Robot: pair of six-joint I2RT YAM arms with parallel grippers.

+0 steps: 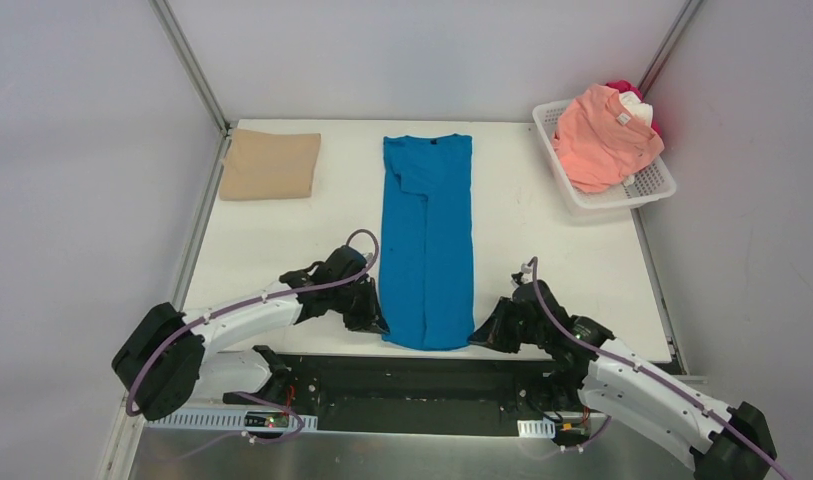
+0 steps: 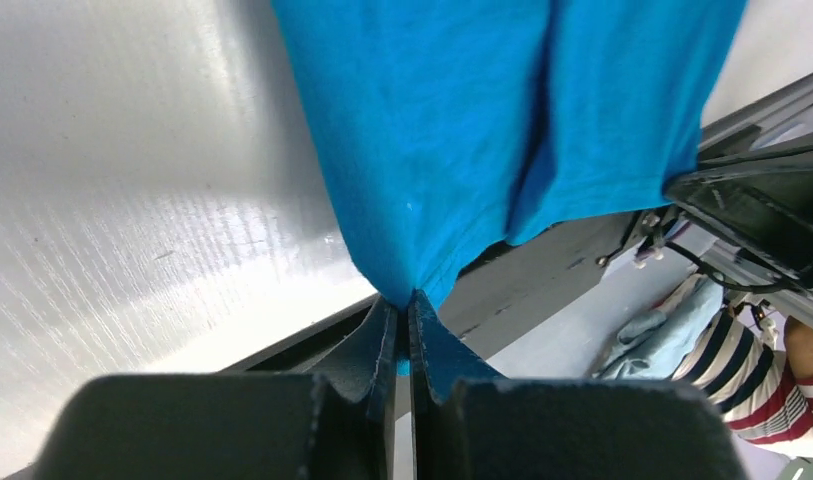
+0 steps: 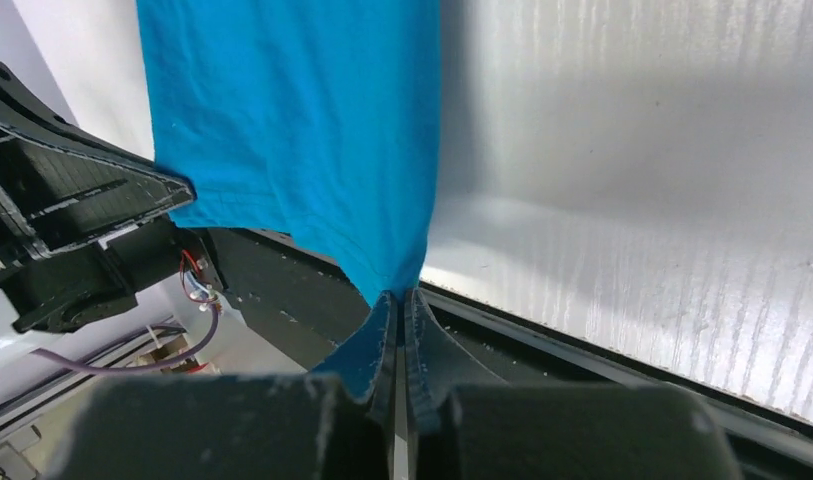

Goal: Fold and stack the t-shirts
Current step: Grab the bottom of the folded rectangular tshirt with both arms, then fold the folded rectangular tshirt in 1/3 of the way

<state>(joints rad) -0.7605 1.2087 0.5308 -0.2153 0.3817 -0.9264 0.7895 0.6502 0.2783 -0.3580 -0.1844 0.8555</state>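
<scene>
The bright blue t-shirt (image 1: pixel 428 240) lies down the middle of the white table as a long strip, sleeves folded in, collar at the far end. My left gripper (image 1: pixel 377 325) is shut on its near left hem corner (image 2: pixel 407 285). My right gripper (image 1: pixel 477 338) is shut on its near right hem corner (image 3: pixel 397 280). Both corners are pinched at the table's front edge. A folded tan t-shirt (image 1: pixel 271 164) lies at the far left. A salmon-pink t-shirt (image 1: pixel 602 135) lies on top in the basket, with white (image 1: pixel 637 108) and red (image 1: pixel 622 89) cloth behind it.
The white lattice basket (image 1: pixel 622 195) stands at the far right corner. A black gap and metal rail (image 1: pixel 422 385) run below the table's front edge (image 1: pixel 282 352). Grey walls close in the left, back and right sides.
</scene>
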